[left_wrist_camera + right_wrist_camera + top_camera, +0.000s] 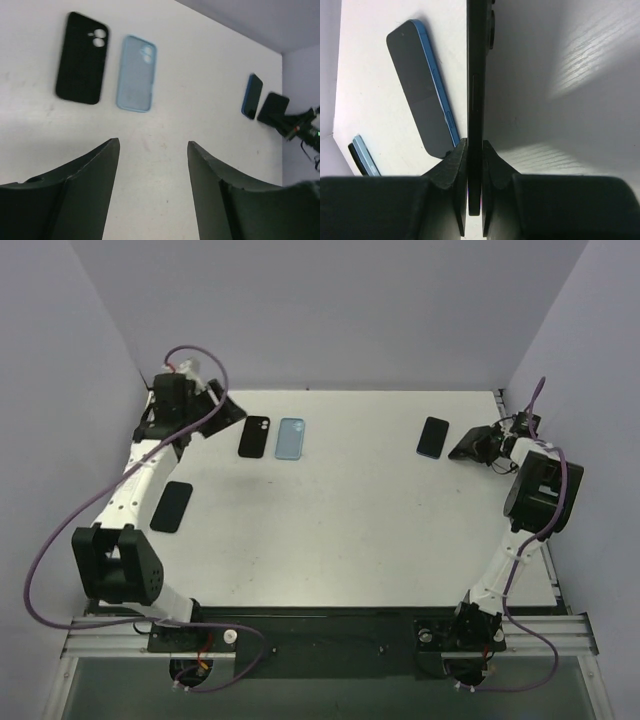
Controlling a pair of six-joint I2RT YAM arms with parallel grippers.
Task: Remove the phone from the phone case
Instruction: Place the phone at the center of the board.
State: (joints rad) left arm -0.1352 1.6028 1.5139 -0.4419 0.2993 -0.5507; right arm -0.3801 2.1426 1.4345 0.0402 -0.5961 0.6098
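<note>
An empty black phone case (81,58) and an empty light blue phone case (136,73) lie side by side on the white table, ahead of my left gripper (153,141). That gripper is open with only bare table between its fingers. At the right side, my right gripper (475,142) is shut on a thin black phone (476,75), held edge-on above the table. A blue-edged phone (420,85) lies flat just left of it, screen up. In the top view the left gripper (232,408) is beside the black case (255,437), and the right gripper (468,448) is near the blue phone (433,437).
Another flat black phone-shaped thing (172,507) lies at the left, next to the left arm's forearm. Purple walls close the table on the left, back and right. The table's back right corner (497,395) is close behind the right gripper.
</note>
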